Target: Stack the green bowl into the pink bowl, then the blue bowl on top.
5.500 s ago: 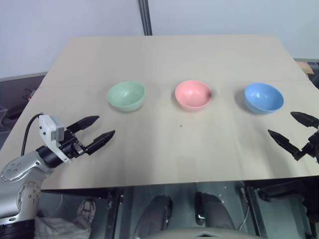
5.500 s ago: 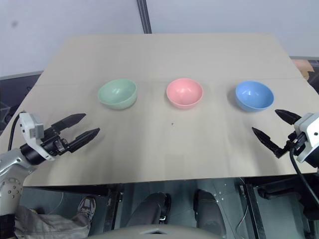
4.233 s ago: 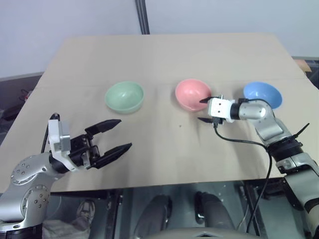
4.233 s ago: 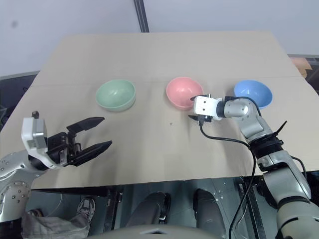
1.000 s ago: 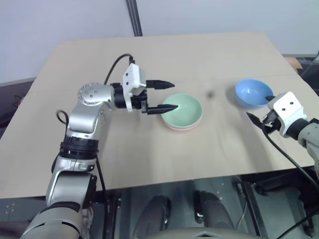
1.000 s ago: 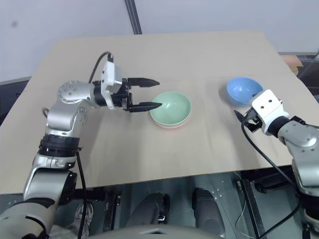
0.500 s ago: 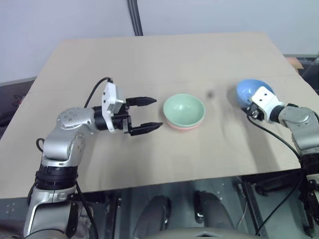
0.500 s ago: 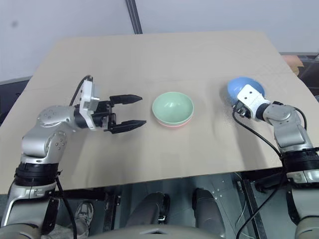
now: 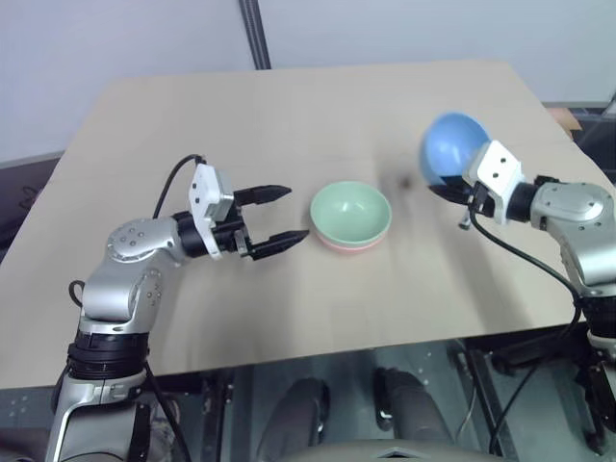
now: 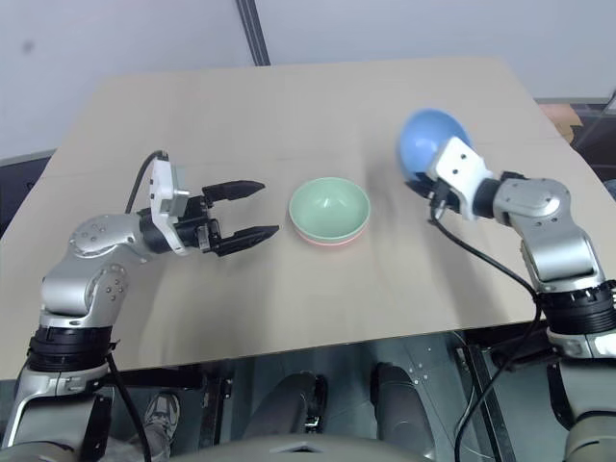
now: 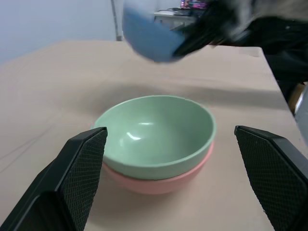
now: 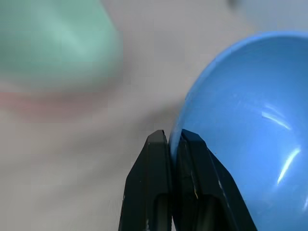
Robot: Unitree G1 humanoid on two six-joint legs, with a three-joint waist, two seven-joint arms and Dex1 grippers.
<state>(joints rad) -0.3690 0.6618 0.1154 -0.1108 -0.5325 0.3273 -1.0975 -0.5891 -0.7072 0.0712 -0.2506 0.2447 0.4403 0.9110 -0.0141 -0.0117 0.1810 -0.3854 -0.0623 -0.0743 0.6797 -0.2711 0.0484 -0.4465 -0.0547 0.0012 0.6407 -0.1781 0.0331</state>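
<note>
My right gripper (image 12: 173,137) is pinched tight on the rim of the blue bowl (image 9: 450,146), one finger on the outer wall and one on the inner. I hold that bowl off the table (image 9: 289,125), tipped on its side with its open mouth facing up and toward my head, so that from my eyes it shows at about two o'clock of the stacked pair. It hangs well apart from them, with bare tabletop between.

The green bowl (image 9: 350,211) sits nested inside the pink bowl (image 9: 345,244), mouth up, near the middle of the table. Of the pink one I see just a thin salmon band under the green wall.

My left gripper (image 9: 280,216) is spread as wide as it goes and holds nothing. It lies roughly level at about nine o'clock of the stack, fingertips pointing toward it, just beside the green rim but not touching. Its two fingers (image 11: 84,166) frame the stack on either side in my left wrist view, with the blue bowl showing above and beyond.
</note>
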